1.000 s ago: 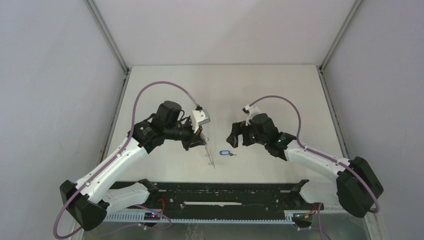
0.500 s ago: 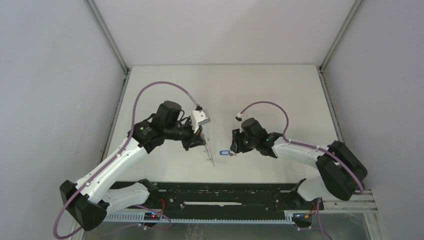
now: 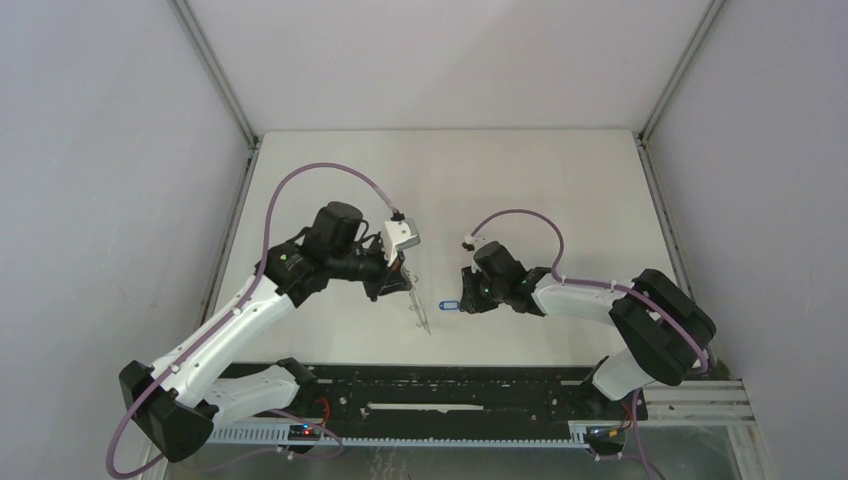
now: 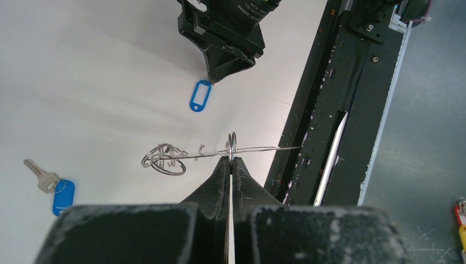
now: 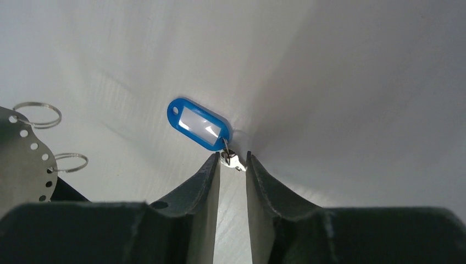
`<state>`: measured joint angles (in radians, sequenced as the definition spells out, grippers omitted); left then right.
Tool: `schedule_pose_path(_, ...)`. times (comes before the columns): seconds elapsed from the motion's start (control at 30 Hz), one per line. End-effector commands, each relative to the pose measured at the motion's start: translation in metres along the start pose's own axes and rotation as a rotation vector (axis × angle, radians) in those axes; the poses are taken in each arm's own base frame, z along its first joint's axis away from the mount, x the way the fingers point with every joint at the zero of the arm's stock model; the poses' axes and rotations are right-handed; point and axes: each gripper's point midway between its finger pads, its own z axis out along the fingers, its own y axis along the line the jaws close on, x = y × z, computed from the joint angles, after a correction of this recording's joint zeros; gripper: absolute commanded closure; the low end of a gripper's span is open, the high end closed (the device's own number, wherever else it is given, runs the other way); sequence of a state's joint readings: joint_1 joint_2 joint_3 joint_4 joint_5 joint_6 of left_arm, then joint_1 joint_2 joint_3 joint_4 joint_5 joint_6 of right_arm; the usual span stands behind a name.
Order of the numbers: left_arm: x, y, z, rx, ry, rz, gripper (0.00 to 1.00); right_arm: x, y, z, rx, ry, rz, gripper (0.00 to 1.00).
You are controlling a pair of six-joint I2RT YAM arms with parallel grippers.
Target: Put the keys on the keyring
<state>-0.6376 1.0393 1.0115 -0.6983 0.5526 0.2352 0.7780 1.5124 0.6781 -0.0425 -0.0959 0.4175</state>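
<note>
A: Two keys are to be accounted for. Where is everything found, starting from the left?

B: The left claw (image 4: pixel 231 159) is seen pressed together on the rim of the keyring (image 4: pixel 264 147), which is held edge-on over the table (image 3: pixel 520 180) with its wire loops (image 4: pixel 164 159) fringing the rim. The darker-tagged key (image 4: pixel 61 196) is seen lying flat on the table, apart from the ring and touched by nothing.

A: And further right?

B: The lighter-tagged key (image 5: pixel 233 160) is found on the table near the ring, its tag (image 5: pixel 200 125) turned label-up. The right claw (image 5: pixel 232 165) is set low over it, jaws narrowly apart with the small key between the tips. Whether the key is actually clamped cannot be told.

A: What could be spoiled from here?

B: The key is tiny and lies flat, so it could be pushed aside or squeezed out sideways if the tips are brought together off-centre. If only its edge is caught, it could be dropped on lifting, dragged down by the tag. The tips could be scraped on the table if pressed too low. At threading, the ring could be twisted in the left claw's thin hold.
</note>
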Motion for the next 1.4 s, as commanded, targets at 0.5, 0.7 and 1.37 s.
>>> schedule_pose_path(0.5,-0.008,0.000,-0.002,-0.003,-0.042,0.002,1.00,-0.016,0.008,0.004,-0.053,-0.040,0.003,0.84)
schedule_pose_path(0.7,-0.008,0.000,-0.002,-0.004,-0.042,0.001,1.00,-0.018,0.008,0.003,-0.066,-0.044,0.008,0.84)
schedule_pose_path(1.37,-0.002,0.000,0.000,0.001,-0.028,-0.012,1.00,-0.030,0.017,-0.013,-0.105,-0.084,-0.040,1.00)
